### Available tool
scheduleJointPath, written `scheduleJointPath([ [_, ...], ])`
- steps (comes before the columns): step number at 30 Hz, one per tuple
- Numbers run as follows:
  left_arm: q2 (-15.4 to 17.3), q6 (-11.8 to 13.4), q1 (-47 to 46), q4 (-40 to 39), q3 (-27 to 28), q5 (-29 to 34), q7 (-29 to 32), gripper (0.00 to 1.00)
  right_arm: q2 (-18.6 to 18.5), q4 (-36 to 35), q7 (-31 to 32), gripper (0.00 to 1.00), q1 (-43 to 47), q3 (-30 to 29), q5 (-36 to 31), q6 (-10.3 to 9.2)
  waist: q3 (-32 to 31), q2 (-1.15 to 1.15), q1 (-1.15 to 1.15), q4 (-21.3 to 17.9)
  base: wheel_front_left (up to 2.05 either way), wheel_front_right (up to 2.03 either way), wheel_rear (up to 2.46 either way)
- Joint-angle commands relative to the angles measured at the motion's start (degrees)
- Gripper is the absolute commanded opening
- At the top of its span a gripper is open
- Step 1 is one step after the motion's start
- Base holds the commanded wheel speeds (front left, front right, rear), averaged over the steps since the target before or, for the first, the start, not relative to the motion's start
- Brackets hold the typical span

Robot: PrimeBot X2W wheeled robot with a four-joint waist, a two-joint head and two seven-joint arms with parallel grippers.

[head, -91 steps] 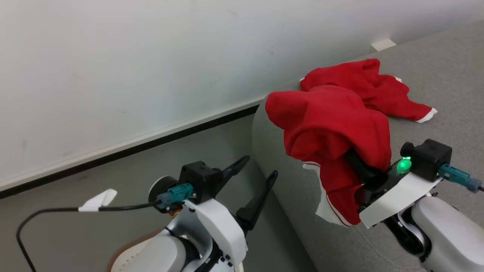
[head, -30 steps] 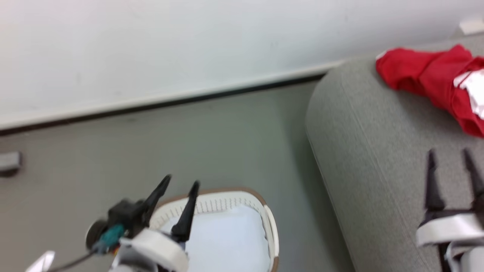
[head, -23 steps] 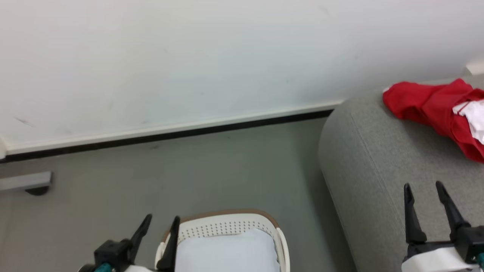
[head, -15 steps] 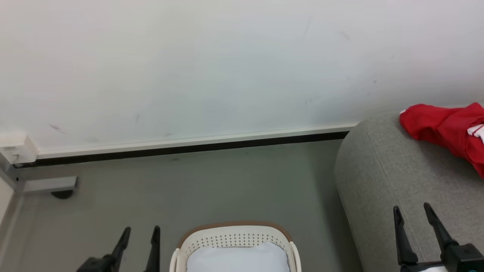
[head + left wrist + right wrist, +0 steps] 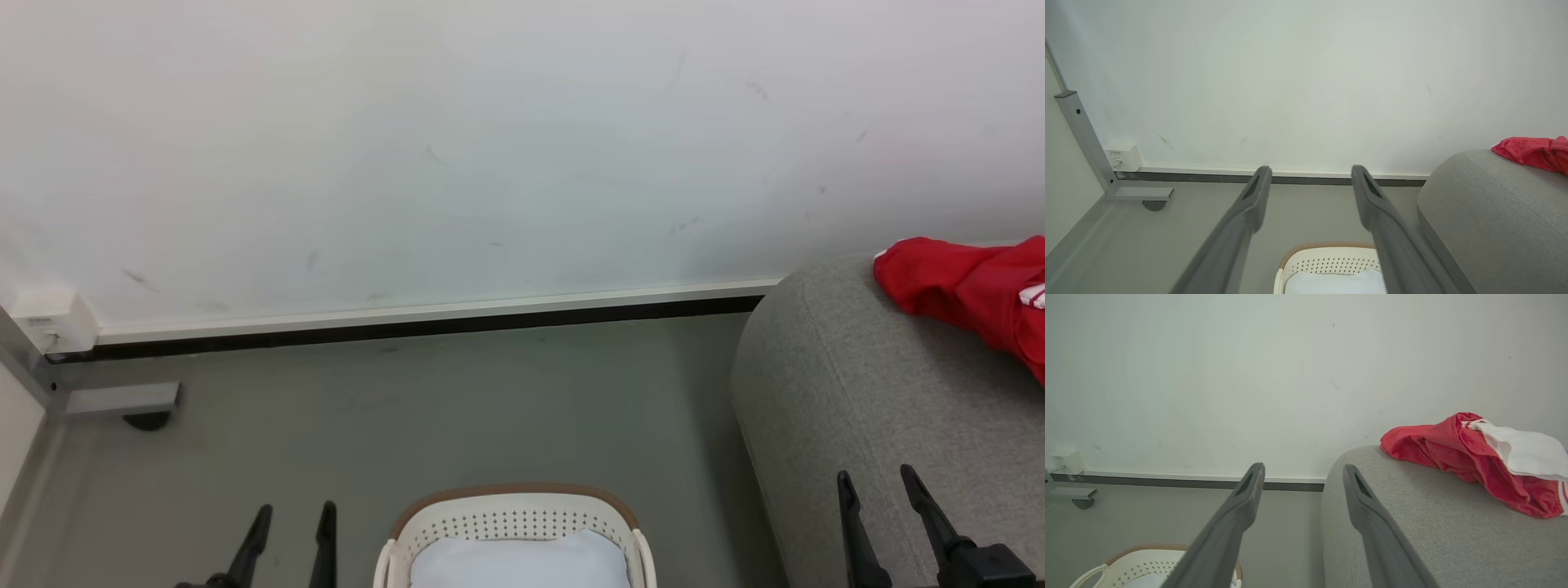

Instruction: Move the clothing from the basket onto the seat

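**Both grippers spread, nothing held**

Left gripper (image 5: 295,510): fingers parted, gripping nothing. The basket (image 5: 514,491) stands just to its right, holding a pale cloth (image 5: 522,560). Right gripper (image 5: 874,475): fingers parted, empty, over the seat (image 5: 849,384). The clothing (image 5: 967,286) lies on the seat beyond it, to its right, well apart.

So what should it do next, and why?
Probably lean over the basket to check it: the red clothing lies on the seat, the left gripper and right gripper are open and empty, and what shows in the basket is just a pale cloth.
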Motion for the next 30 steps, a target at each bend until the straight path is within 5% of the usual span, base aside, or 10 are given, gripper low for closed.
scheduleJointPath([
  [1, -0.2, -0.3, 0.8, 0.2, 0.5, 0.8, -0.1, 1.0, -0.1, 0.2, 0.0, 1.0, -0.6, 0.2, -0.3, -0.15, 0.0, 0.0, 0.01, 0.0, 0.0, 0.0, 0.0],
  [2, -0.4, -0.3, 0.1, 0.2, 0.4, 0.2, 0.0, 0.0, 0.0, 0.2, 0.0, 0.0, -0.1, 0.2, 0.0, 0.0, 0.0, 0.0, 0.01, 0.0, 0.0, 0.0, 0.0],
  [7, -1.4, -0.4, 0.9, 2.5, -0.2, -0.6, 0.2, 0.0, 0.6, 2.5, 0.3, 0.0, 1.0, 0.2, 0.6, 0.0, 0.0, 0.0, 0.01, 0.0, 0.0, 0.0, 0.0],
  [30, -3.0, -4.1, -2.9, 4.4, 4.4, -22.5, 6.1, 0.0, 0.4, 0.8, 6.5, 0.0, -0.8, -1.4, 25.6, -0.03, 0.3, 0.0, 0.01, 0.7, 0.0, 0.0, 0.0],
])
